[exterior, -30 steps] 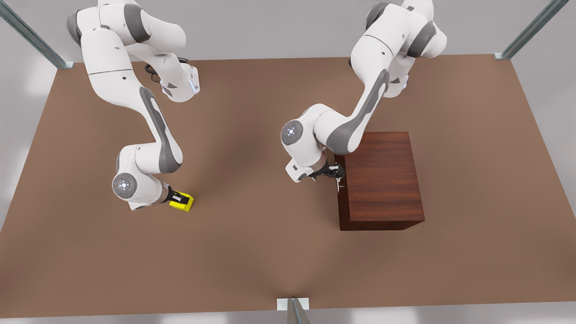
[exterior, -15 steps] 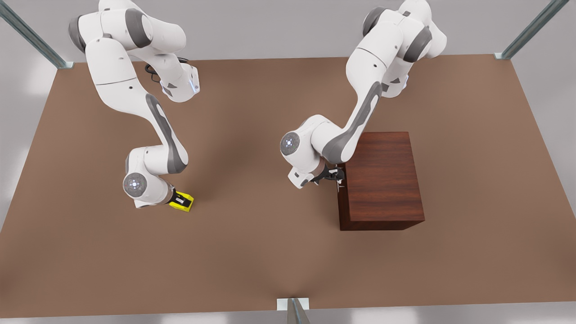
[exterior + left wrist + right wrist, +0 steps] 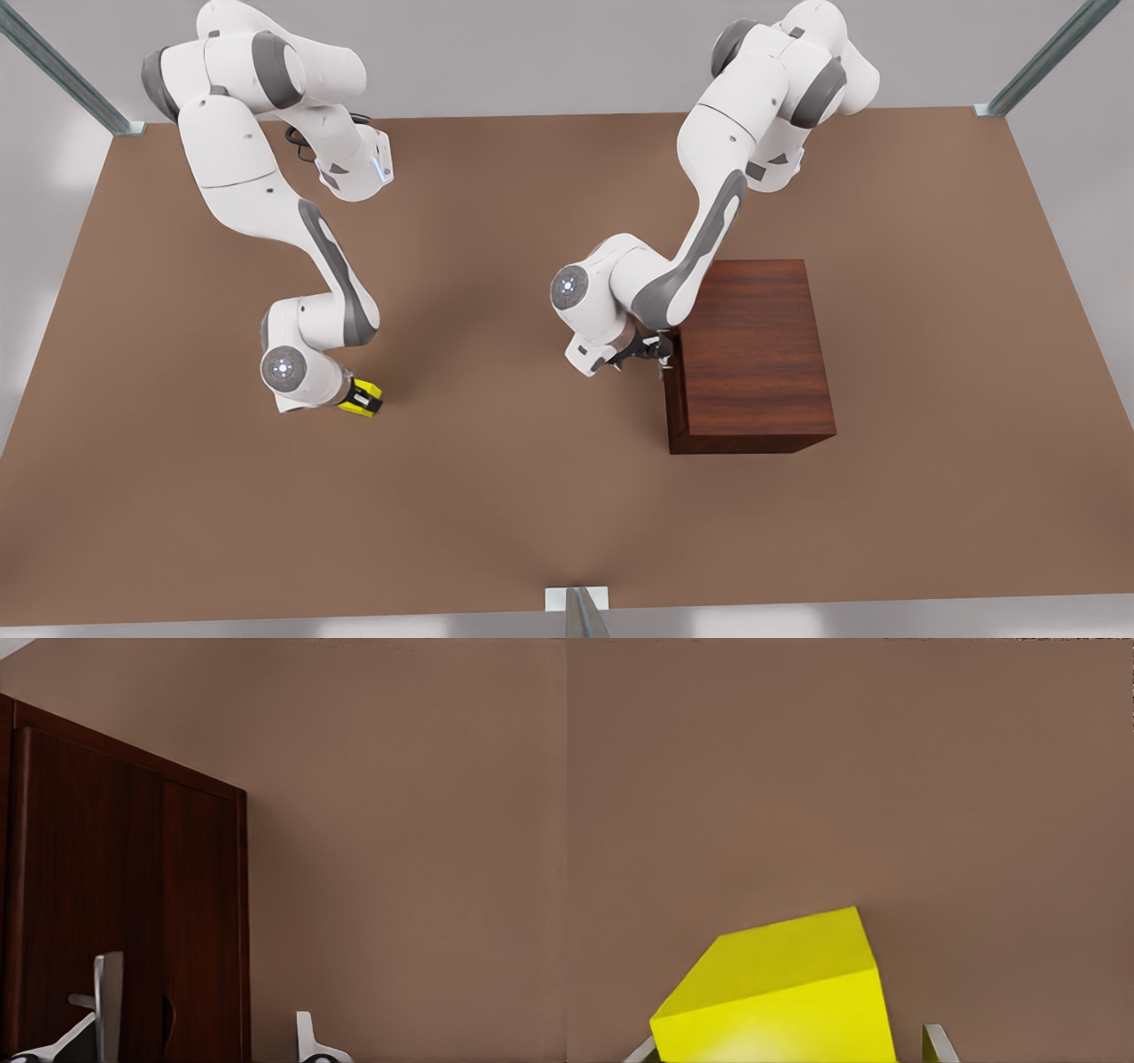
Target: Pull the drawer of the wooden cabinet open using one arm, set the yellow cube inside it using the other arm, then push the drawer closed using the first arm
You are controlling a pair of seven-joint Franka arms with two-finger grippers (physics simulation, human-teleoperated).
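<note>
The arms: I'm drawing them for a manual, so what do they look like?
Both arms have glossy white rounded shells with grey joint sections and a grey stripe along the forearm. Each wrist shows a round disc with a pale blue light. The left gripper is black; in the left wrist view its fingers look pale grey.

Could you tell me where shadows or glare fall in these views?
Front view: soft shadows spread on the brown table beside both arms and the dark reddish-brown wooden cabinet. Right wrist view: a pale sheen marks the small bright yellow cube's near face. Left wrist view: even light, no glare.
</note>
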